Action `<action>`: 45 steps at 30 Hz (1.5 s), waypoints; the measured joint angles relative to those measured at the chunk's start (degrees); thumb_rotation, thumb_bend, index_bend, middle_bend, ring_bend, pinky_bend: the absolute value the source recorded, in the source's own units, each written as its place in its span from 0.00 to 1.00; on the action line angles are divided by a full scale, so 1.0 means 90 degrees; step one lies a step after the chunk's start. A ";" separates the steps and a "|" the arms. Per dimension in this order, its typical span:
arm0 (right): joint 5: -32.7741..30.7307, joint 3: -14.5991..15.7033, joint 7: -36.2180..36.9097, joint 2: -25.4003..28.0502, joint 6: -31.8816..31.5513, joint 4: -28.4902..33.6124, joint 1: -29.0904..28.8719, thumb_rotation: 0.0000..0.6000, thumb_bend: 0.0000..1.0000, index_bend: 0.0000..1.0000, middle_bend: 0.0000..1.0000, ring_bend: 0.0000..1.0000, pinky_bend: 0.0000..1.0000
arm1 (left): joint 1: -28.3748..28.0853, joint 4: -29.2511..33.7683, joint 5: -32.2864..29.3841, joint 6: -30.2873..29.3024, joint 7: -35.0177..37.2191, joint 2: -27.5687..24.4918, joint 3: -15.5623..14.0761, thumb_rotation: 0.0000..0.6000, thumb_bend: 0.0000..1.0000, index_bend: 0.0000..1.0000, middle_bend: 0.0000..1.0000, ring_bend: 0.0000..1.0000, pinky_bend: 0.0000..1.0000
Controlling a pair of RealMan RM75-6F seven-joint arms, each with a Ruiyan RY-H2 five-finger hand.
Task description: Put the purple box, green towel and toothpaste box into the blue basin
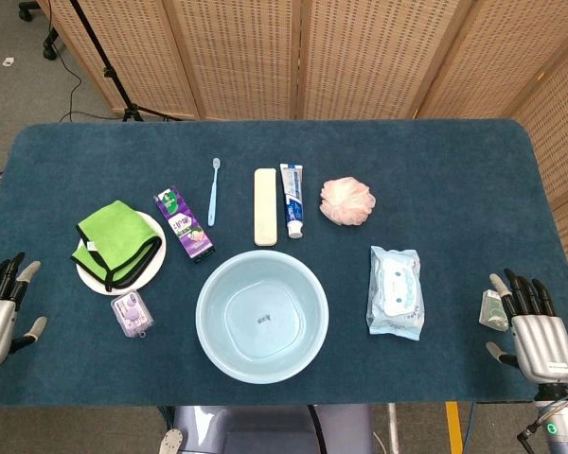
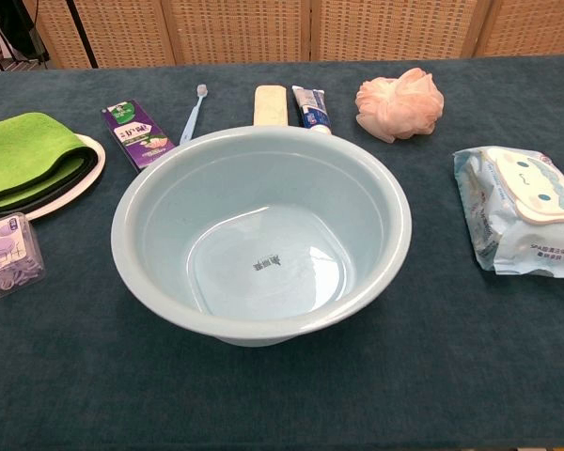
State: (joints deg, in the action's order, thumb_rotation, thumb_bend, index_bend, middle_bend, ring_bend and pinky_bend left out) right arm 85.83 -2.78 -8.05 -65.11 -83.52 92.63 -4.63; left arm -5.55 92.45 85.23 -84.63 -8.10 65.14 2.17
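The empty blue basin [image 1: 262, 315] [image 2: 261, 235] sits at the table's front middle. Left of it lies a small clear purple box [image 1: 132, 313] [image 2: 7, 256]. Behind that, the folded green towel [image 1: 116, 243] [image 2: 23, 160] rests on a white plate [image 1: 93, 275]. The long purple and green toothpaste box [image 1: 184, 223] [image 2: 137, 132] lies between towel and basin. My left hand [image 1: 0, 303] hovers at the front left edge, fingers apart and holding nothing. My right hand [image 1: 530, 326] is at the front right edge, also empty with fingers apart. Neither hand shows in the chest view.
Behind the basin lie a blue toothbrush [image 1: 214, 190], a cream case [image 1: 265, 206], a toothpaste tube [image 1: 292, 199] and a pink bath puff [image 1: 347, 200]. A pack of wet wipes [image 1: 396, 291] [image 2: 522, 207] lies right of the basin. Wicker screens stand behind the table.
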 measured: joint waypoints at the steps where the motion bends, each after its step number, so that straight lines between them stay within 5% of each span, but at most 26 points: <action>1: 0.0010 -0.0002 0.0013 0.0010 -0.0020 0.0006 0.0005 1.00 0.05 0.00 0.00 0.00 0.00 | -0.0002 0.0004 0.0019 0.0005 0.0007 0.0008 -0.0011 1.00 0.28 0.00 0.00 0.00 0.01; 45: 0.0037 0.0066 -0.0118 -0.0046 0.0106 0.0031 -0.0039 1.00 0.05 0.00 0.00 0.00 0.00 | -0.0095 0.0096 -0.0081 0.0291 -0.0021 -0.0147 -0.0055 1.00 0.27 0.00 0.00 0.00 0.01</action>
State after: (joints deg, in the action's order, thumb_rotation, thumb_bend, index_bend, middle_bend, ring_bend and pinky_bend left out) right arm 86.16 -2.18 -9.11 -65.52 -82.56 92.91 -4.98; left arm -6.41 93.32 84.50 -82.01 -8.29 63.82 1.68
